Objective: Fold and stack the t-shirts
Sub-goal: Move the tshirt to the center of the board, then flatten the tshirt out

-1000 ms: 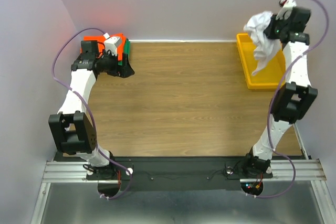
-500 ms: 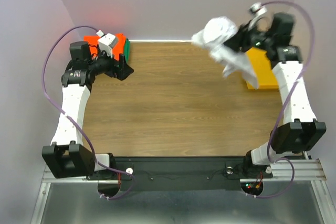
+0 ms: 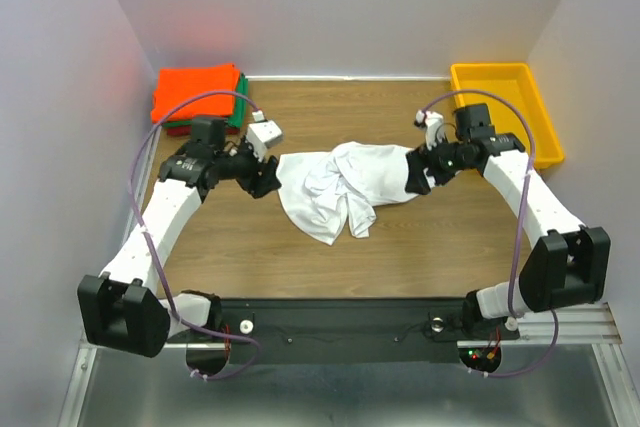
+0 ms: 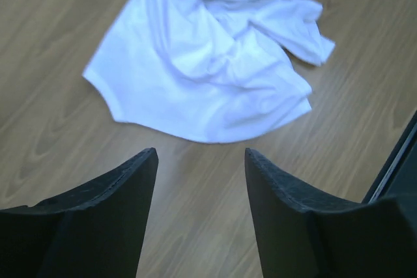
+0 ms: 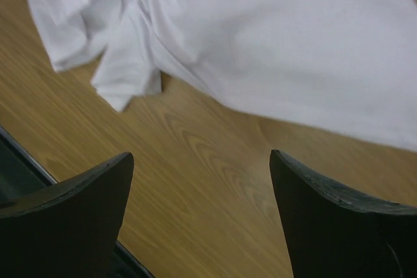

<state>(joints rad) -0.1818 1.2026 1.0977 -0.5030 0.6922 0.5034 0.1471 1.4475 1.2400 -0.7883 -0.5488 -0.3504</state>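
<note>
A crumpled white t-shirt (image 3: 340, 182) lies in a heap on the middle of the wooden table, also seen in the left wrist view (image 4: 208, 50) and the right wrist view (image 5: 273, 43). My left gripper (image 3: 268, 177) stands open just left of the shirt, with only bare wood between its fingers (image 4: 201, 161). At the shirt's right end my right gripper (image 3: 418, 173) is open and holds nothing (image 5: 202, 161). A folded stack with an orange t-shirt (image 3: 196, 88) on top, green and dark red edges below, sits at the back left corner.
A yellow plastic tray (image 3: 504, 107) stands at the back right corner. Purple walls close in the table on three sides. The black front rail (image 3: 340, 312) runs along the near edge between the arm bases.
The right arm swung the white shirt from over the tray to the table's middle and let it go, its jaws opening. The left arm moved from the orange stack to the shirt's left side.
</note>
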